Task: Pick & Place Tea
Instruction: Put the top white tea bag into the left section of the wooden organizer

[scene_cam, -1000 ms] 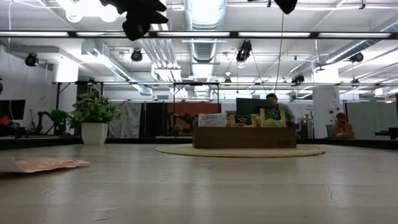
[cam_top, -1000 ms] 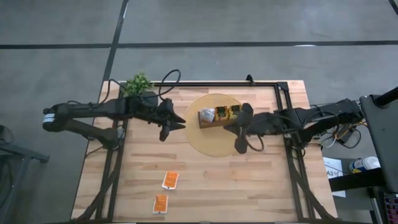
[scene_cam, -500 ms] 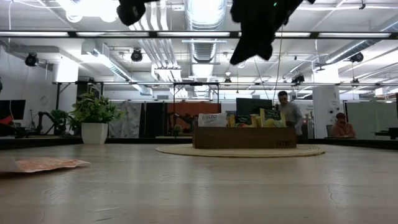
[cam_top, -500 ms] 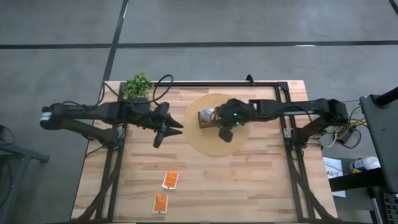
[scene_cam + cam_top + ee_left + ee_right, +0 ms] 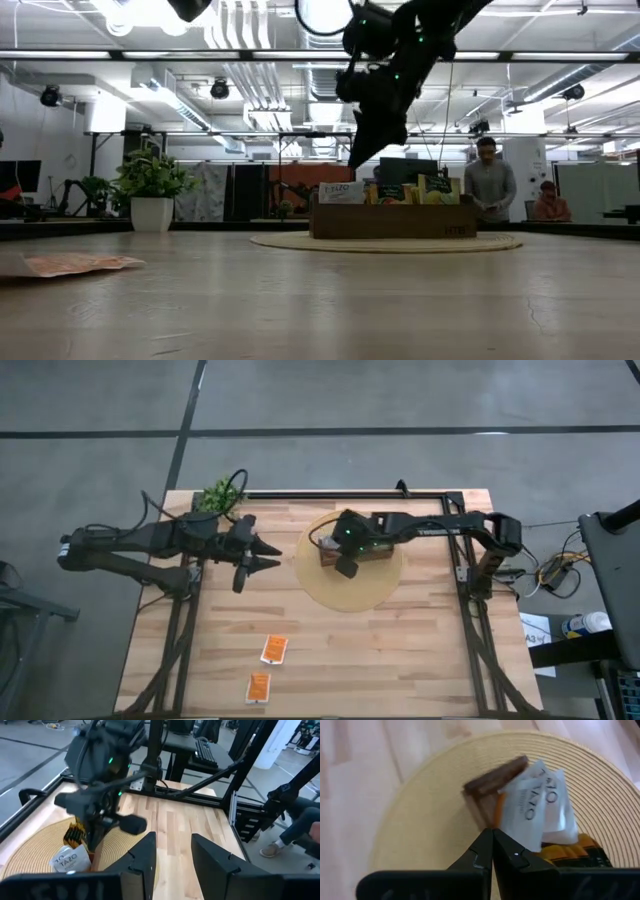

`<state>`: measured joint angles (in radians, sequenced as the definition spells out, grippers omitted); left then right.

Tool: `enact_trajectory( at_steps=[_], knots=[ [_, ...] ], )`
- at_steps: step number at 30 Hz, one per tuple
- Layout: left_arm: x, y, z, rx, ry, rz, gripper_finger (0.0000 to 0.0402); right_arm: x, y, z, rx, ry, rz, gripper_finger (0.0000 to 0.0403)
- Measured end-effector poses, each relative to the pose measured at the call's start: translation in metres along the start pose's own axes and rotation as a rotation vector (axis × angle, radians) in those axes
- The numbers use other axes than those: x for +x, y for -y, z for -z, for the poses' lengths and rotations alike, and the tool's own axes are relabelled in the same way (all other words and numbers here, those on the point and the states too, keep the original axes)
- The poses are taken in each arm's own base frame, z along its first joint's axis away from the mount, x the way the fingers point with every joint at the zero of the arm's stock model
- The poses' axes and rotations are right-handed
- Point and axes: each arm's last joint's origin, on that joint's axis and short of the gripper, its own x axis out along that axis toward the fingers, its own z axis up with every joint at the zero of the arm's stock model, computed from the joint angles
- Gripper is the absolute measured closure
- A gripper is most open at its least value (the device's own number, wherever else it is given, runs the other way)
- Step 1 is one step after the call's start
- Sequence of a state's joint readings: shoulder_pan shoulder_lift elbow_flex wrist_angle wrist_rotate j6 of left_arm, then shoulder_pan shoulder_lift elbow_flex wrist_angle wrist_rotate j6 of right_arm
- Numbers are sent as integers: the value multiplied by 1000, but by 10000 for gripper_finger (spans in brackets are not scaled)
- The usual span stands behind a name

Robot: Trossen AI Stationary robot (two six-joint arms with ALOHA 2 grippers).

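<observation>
The right claw (image 5: 345,567), pinched shut and empty, hovers over the wooden box (image 5: 362,553) of tea sachets; the left claw (image 5: 243,561), part open, holds nothing. 2 orange sachets (image 5: 273,649) lie on the desk (image 5: 330,660); next calls for the right claw to work at the box

Orange-and-white tea sachets (image 5: 273,649), brown wooden box (image 5: 392,221), pale straw-coloured ribbed round mat (image 5: 385,582), light wood table (image 5: 420,650).

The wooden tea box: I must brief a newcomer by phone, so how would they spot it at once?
Start at the light wooden table and find the round woven straw mat toward its far side. The brown rectangular wooden box sits on that mat, under the right hand, with white, yellow and green tea sachets standing in it. The two orange sachets lie loose on bare wood.
</observation>
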<state>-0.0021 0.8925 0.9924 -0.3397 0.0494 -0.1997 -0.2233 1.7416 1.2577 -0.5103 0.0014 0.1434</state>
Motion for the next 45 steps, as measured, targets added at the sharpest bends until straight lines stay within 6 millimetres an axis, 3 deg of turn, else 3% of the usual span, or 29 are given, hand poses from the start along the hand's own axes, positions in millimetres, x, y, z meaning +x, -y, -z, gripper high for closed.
enact_trajectory(
  at_steps=[4, 19, 35, 45],
  knots=[
    [-5, 1, -2, 1, 17, 4, 284, 15, 10, 0, 1, -40, 19, 394],
    [-13, 1, -4, 2, 41, 9, 284, 37, 15, 3, -36, -88, 58, 395],
    [-14, 1, -4, 3, 44, 9, 284, 37, 22, 2, -130, -79, 234, 395],
    [-14, 1, -4, 4, 45, 1, 284, 36, 8, 1, -273, -66, 157, 395]
  ],
)
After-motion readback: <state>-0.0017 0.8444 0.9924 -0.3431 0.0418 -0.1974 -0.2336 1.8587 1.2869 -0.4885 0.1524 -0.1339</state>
